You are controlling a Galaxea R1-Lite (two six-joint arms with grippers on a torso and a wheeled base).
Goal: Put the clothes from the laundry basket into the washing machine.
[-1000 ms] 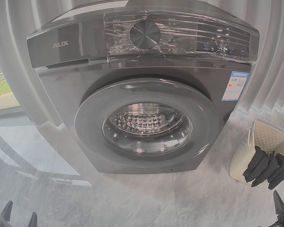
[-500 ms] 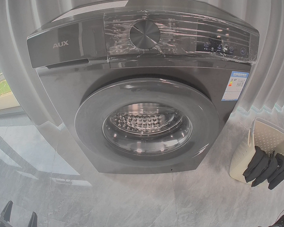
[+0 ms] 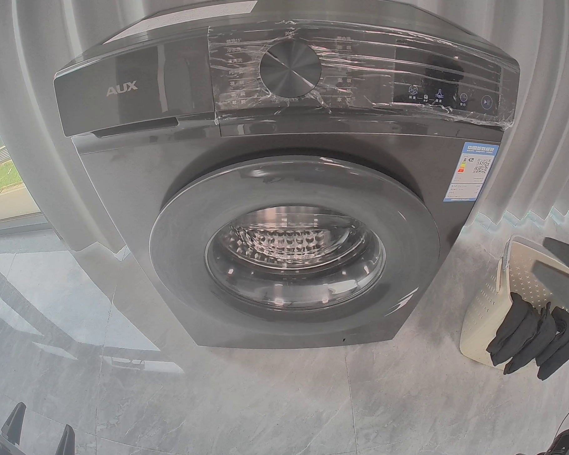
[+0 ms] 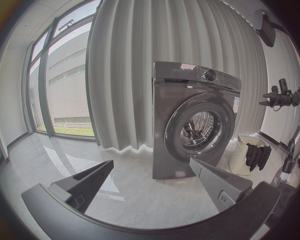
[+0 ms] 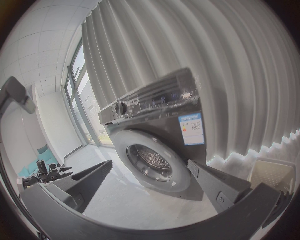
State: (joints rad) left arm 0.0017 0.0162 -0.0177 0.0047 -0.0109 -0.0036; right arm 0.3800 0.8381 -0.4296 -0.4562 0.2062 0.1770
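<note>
The grey washing machine (image 3: 295, 174) stands in front of me with its round door (image 3: 295, 256) shut; the steel drum shows through the glass. On the floor to its right a cream laundry basket (image 3: 488, 304) leans, with black clothes (image 3: 533, 342) draped over its front rim. My left gripper (image 3: 38, 436) hangs low at the near left, far from both, open and holding nothing (image 4: 150, 162). My right gripper (image 5: 150, 163) is open and holds nothing, with the machine (image 5: 162, 125) and basket (image 5: 272, 175) beyond it. The left wrist view has it raised at the right (image 4: 275, 98).
Grey tiled floor (image 3: 273, 401) lies bare between me and the machine. Pleated white curtains (image 3: 542, 101) hang behind the machine and basket. A large window (image 4: 62, 87) runs along the left wall.
The right gripper's fingers, at the head view's bottom right a second ago, have risen to that view's right edge, over the basket. The left gripper, basket and clothes have not moved.
</note>
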